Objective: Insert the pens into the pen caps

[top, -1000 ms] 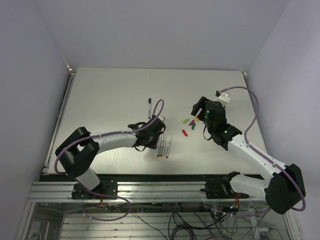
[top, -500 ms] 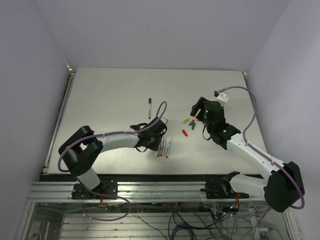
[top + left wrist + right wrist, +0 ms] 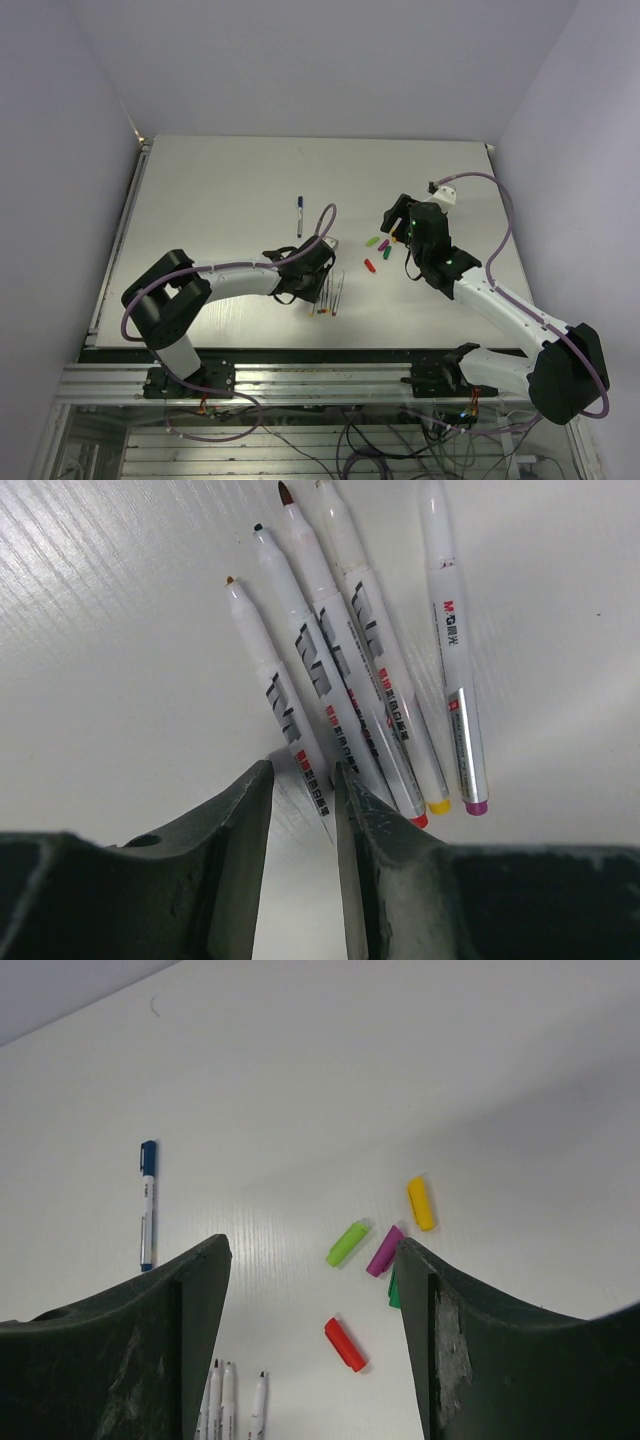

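Note:
Several uncapped white pens (image 3: 340,650) lie side by side on the table, their tips pointing away from me in the left wrist view. My left gripper (image 3: 302,772) is low over them and open by a narrow gap. The rear end of the leftmost pen (image 3: 275,695) lies between its jaws, unpinched. From above, the pens (image 3: 327,293) show just past the left gripper (image 3: 322,268). The pen caps lie loose: light green (image 3: 347,1243), purple (image 3: 385,1250), yellow (image 3: 421,1203) and red (image 3: 345,1344). A dark green one (image 3: 393,1288) is half hidden by a finger. My right gripper (image 3: 312,1250) hangs wide open above them, holding nothing.
A pen with a blue cap on it (image 3: 298,215) lies alone farther back on the white table (image 3: 220,190), also visible as the capped pen (image 3: 147,1203) in the right wrist view. The right arm's white camera block and purple cable (image 3: 447,192) stand behind the caps.
My left gripper has slid a little right and nearer, onto the end of the pen row. The right gripper has stayed over the caps.

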Motion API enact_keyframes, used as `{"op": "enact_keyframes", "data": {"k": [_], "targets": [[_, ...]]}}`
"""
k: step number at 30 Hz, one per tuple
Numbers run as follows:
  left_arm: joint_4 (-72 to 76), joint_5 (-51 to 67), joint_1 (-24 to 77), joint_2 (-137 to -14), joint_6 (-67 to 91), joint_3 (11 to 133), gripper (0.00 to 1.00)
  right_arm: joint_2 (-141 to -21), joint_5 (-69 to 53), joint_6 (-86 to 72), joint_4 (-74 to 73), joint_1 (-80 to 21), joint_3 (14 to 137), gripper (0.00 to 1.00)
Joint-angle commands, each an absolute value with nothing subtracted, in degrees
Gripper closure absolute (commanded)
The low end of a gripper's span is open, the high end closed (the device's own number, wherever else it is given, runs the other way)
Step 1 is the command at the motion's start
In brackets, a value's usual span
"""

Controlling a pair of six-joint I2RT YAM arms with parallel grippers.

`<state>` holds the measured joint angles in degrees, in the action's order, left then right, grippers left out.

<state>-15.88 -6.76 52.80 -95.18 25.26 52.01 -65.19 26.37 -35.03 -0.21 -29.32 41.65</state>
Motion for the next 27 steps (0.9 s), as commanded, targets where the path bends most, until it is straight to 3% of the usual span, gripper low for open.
{"op": "enact_keyframes", "data": {"k": [1, 27], "targets": [[-15.7, -6.3, 53.3, -95.9, 24.8, 53.7, 0.59, -64.7, 27.1, -35.4, 1.1, -29.2, 40.9, 0.34], [-21.8, -6.0, 53.3, -96.8, 25.6, 51.2, 0.59, -65.1, 26.5, -35.8, 1.1, -29.2, 40.4, 0.34]]}}
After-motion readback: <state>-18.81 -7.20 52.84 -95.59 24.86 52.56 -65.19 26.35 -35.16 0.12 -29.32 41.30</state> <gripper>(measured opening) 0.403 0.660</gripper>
